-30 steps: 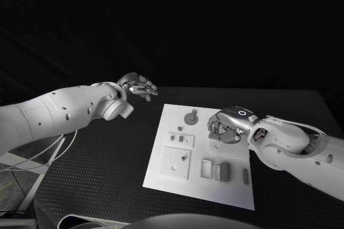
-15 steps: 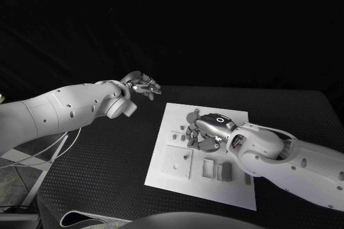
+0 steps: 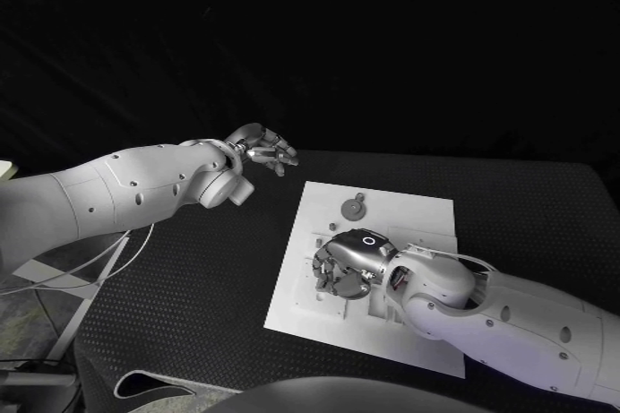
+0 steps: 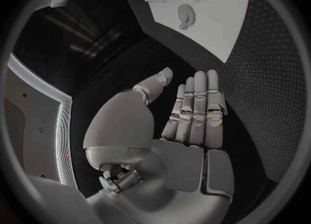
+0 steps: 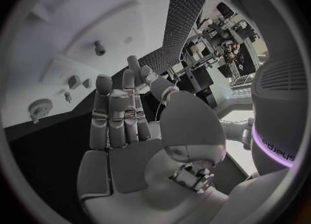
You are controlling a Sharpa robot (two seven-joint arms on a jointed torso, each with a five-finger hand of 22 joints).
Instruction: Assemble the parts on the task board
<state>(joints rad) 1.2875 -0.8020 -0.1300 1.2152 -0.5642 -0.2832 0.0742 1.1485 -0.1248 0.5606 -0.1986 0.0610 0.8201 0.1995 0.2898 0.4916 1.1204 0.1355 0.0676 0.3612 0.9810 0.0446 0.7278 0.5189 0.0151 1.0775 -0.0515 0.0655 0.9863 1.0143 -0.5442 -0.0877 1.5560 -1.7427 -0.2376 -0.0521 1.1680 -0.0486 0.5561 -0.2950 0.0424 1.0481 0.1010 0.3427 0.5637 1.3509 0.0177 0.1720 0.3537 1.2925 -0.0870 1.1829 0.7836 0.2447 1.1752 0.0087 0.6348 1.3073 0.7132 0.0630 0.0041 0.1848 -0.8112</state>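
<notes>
Early in the assembly, seemingly: right hand [image 3: 342,268] curled, probably holding a part, over task board [image 3: 426,211] with gear-like part [image 3: 354,207] loose beyond it; left hand [image 3: 262,150] empty, off the board.

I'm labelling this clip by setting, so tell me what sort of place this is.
Probably a robotics lab or test bench: a white task board with small parts lies on a black table against a dark backdrop, and the right wrist view shows cluttered equipment racks beyond the table.
</notes>
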